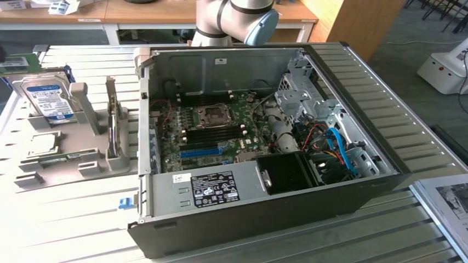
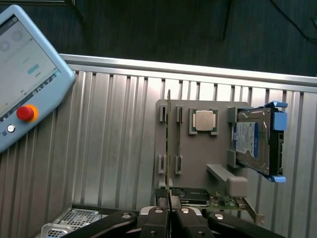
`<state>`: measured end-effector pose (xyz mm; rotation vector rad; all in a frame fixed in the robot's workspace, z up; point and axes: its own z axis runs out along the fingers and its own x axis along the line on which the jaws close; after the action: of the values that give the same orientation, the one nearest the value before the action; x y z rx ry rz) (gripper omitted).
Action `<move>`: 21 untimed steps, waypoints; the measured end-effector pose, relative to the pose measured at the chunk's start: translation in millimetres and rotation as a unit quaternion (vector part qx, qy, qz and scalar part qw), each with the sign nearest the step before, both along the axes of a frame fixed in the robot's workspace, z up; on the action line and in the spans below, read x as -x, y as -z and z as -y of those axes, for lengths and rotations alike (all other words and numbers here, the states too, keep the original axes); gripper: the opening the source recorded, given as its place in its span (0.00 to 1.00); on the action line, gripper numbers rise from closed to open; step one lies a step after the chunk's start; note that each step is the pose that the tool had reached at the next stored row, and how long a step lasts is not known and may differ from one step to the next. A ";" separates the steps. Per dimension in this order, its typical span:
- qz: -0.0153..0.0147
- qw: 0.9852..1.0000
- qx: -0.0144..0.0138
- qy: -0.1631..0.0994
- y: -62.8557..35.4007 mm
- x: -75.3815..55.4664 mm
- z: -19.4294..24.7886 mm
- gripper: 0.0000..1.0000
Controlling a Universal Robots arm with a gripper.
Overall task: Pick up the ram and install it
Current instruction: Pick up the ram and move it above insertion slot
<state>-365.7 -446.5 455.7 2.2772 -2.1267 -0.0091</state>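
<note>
Green ram upright, processor just beside

We look down at an angle, from high and back, on the open case on the slatted table, the holder at the exterior view's left. From the wrist we face straight down on that holder from well above. Both views share the holder, its ram, its hard drive and table slats.
</note>
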 end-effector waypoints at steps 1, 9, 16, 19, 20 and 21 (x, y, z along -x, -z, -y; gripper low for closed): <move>0.000 1.000 0.000 0.000 1.1 0.0 0.0 0.12; 0.000 1.000 0.000 0.000 3.9 -0.2 0.1 0.12; 0.000 1.000 0.000 0.000 3.9 -9.9 0.1 0.12; 0.000 1.000 0.000 0.000 3.9 -15.9 0.1 0.12; 0.000 1.000 0.000 0.000 3.9 -17.7 0.0 0.12; 0.000 1.000 0.000 0.000 3.9 -19.4 0.1 0.12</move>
<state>-346.3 -446.5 451.8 2.2775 -2.1265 -0.0092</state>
